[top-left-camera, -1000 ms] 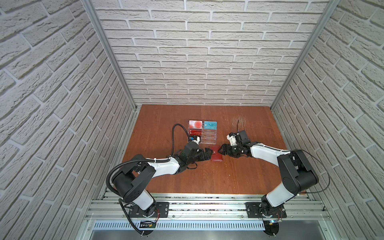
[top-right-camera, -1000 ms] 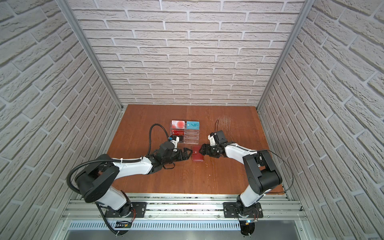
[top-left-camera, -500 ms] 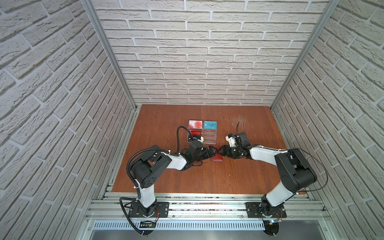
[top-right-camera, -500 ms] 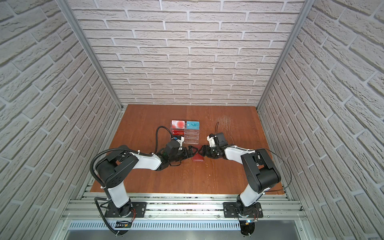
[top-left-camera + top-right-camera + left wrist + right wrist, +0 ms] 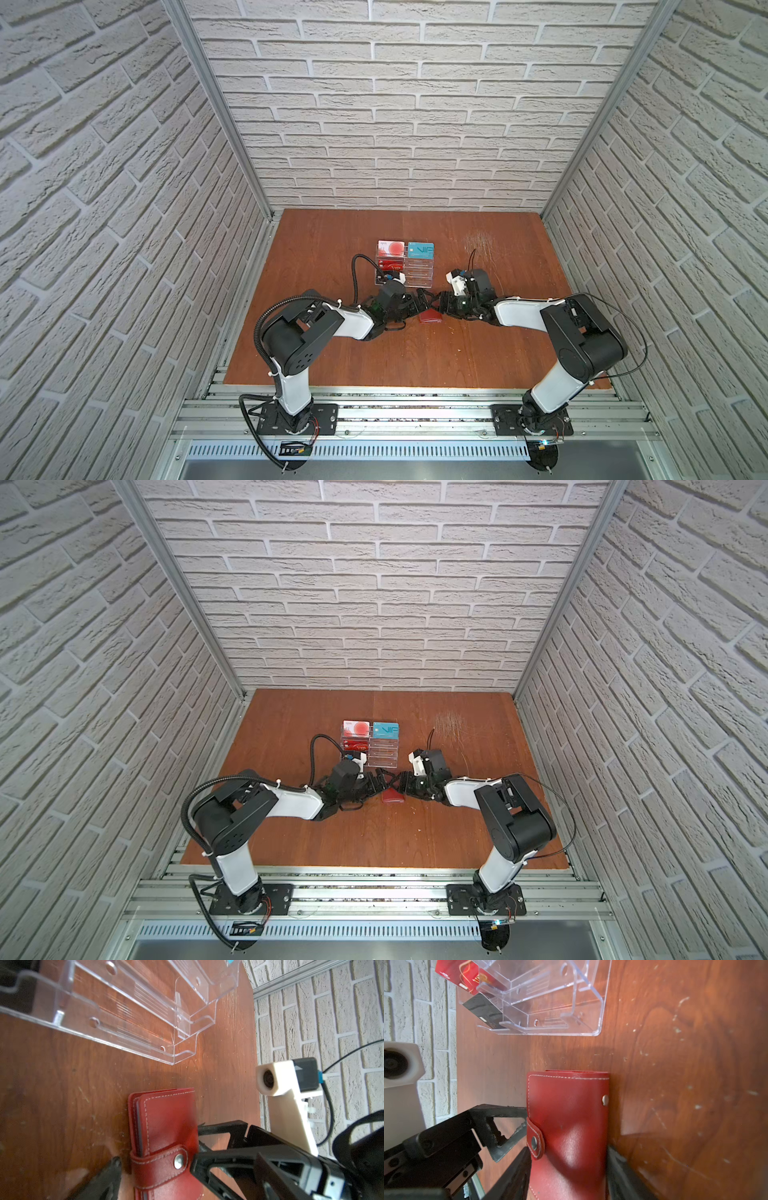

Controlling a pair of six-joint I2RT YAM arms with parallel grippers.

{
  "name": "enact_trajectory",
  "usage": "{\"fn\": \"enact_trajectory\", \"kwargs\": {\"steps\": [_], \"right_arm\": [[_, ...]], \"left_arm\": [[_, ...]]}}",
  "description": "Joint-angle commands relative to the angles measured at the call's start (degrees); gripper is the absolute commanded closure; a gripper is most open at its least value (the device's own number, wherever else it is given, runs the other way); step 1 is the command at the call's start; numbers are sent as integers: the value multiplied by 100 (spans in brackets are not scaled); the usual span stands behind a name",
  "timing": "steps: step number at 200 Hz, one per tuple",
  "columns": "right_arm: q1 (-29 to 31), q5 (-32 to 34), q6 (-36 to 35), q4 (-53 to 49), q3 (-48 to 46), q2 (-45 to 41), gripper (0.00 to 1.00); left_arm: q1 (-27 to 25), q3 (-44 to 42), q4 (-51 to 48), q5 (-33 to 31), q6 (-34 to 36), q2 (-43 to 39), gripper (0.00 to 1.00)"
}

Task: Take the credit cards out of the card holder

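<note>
Card holder (image 5: 566,1118) lies closed and snapped on the table (image 5: 374,353), between both arms. Right gripper (image 5: 569,1159) is nearer: its fingers stand apart across the holder's short width, with its long axis running along them; clamping not confirmed. Left gripper (image 5: 422,303): fingers wide apart at the tab edge.

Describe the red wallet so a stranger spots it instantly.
On the brown wooden tabletop, find the clear acrylic tiered stand. In front of it lies a small red leather-like card holder, the only thing with white stitching and a metal snap.
</note>
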Motion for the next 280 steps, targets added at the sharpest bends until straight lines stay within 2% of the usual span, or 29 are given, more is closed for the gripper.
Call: {"fn": "enact_trajectory", "kwargs": {"steps": [1,60,169,225,280], "right_arm": [[95,-101,306,301,-138,81,42],[242,-199,575,828,-217,84,43],[380,-466,1327,2635,-353,643,48],[558,-431,1513,2914,-161,958,50],[566,-418,1477,2906,-271,743,55]], "left_arm": [[59,6,369,-125,-103,82,2],[112,-9,550,-155,-357,236,2],[239,-311,940,-300,-938,243,2],[309,-428,1060,-321,-1030,201,2],[439,-655,1120,-313,-1034,78,2]]}}
